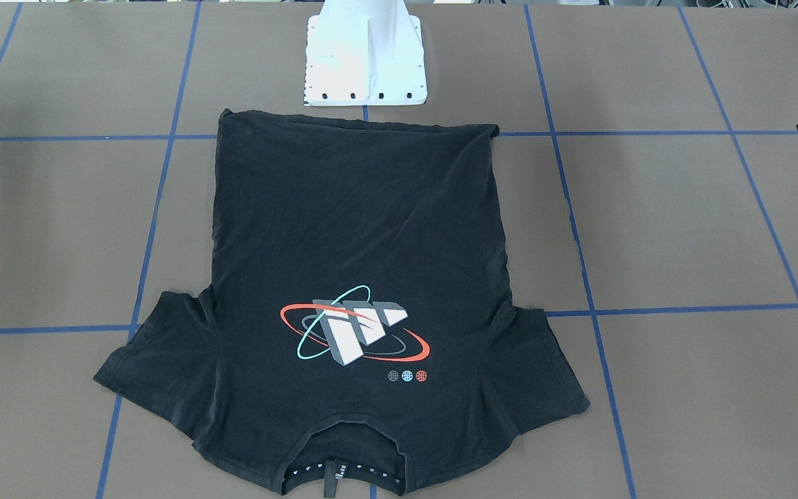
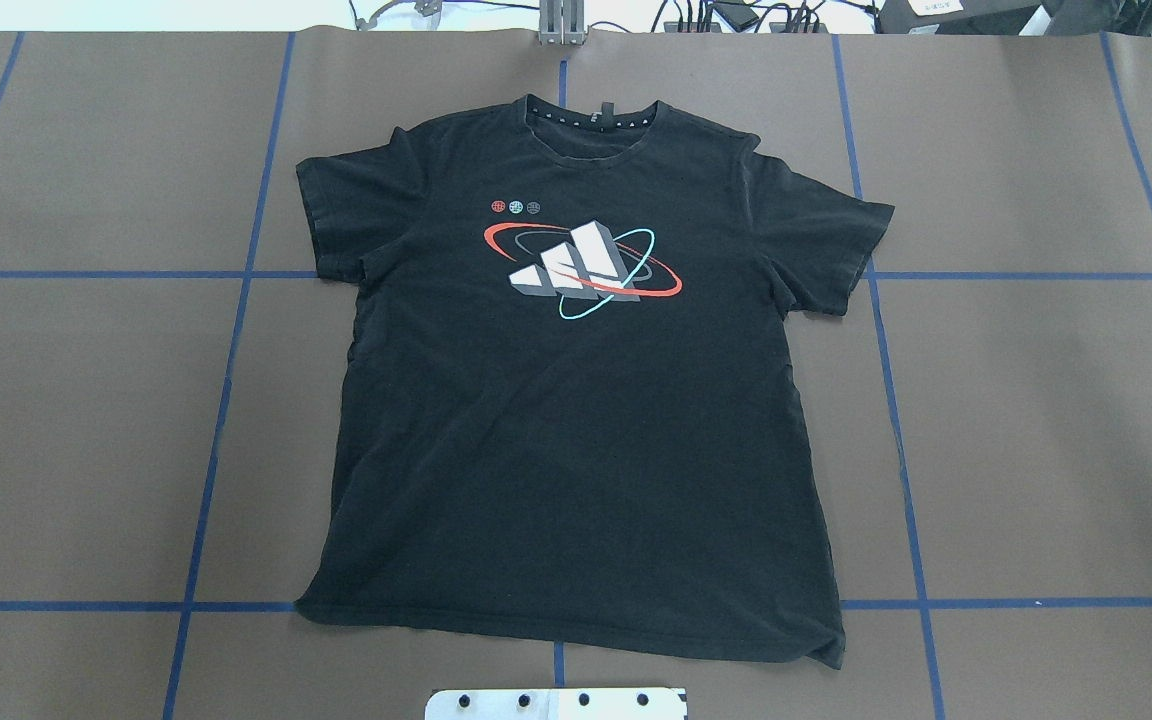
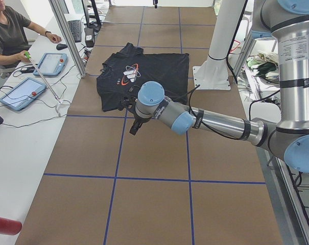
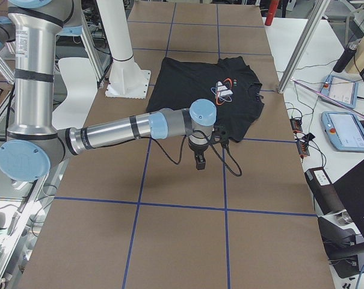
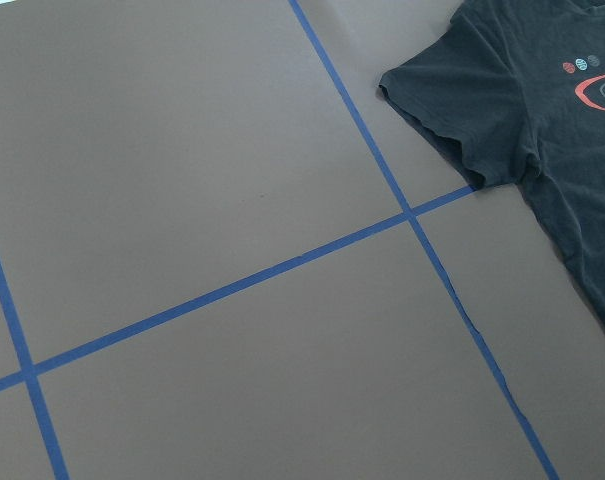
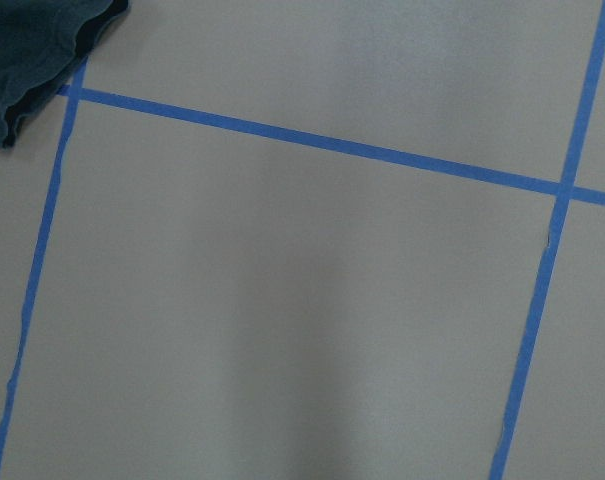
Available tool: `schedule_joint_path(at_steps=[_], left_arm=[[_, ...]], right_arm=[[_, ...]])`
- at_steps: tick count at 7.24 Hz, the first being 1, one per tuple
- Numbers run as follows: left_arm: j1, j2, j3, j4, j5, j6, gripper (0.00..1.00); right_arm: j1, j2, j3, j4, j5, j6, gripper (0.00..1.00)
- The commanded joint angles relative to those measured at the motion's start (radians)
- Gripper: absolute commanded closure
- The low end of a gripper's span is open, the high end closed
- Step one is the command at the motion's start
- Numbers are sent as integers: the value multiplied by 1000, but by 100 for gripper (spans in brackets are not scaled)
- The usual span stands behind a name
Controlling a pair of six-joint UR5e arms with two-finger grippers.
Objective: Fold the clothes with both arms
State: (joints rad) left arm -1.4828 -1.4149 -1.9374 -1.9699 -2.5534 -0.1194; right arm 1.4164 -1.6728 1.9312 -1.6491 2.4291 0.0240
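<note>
The left gripper (image 3: 134, 127), black and two-fingered on its grey metal arm with light blue joint caps (image 3: 220, 122), hangs above bare table off the shirt's left side. Its jaws stand fully open. The right gripper (image 4: 200, 164), on the matching right arm (image 4: 109, 133), hangs the same way off the opposite side, and its jaws are fully open too. Neither touches cloth.

Between them lies the black short-sleeved T-shirt with the red, teal and white orbit-ring chest graphic (image 2: 576, 430). It is spread flat and print-up on the brown paper-covered table with blue tape grid lines (image 2: 1036, 430). Its long axis runs straight out from the robot: the hem is near the white base pedestal (image 1: 364, 62) and the ribbed collar is at the far edge. Each arm therefore faces one long side seam and one sleeve. The left wrist camera sees the left sleeve (image 5: 462, 110) ahead, and the right wrist camera catches only the tip of the right sleeve (image 6: 32, 50). The right gripper is nearer the table.

The cloth looks like thin, limp, matte jersey, lightly wrinkled, with hemmed sleeve edges that lift a little. Both sleeves splay outward, so judging by this, an inward sleeve fold from both sides is the likely opening step.
</note>
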Motion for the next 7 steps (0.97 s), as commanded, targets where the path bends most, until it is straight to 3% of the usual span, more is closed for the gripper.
schedule_joint_path(at_steps=[1,4,7], left_arm=[[-1,16,-14,2,1,-2,0],[1,19,24,-3,30,-2,0],[16,-4,-4,-7,33,3,0]], right_arm=[[0,10,-9,0,-18,0,0],[0,15,-38,2,-22,-4,0],[-67,85,-138,70,-16,2,0]])
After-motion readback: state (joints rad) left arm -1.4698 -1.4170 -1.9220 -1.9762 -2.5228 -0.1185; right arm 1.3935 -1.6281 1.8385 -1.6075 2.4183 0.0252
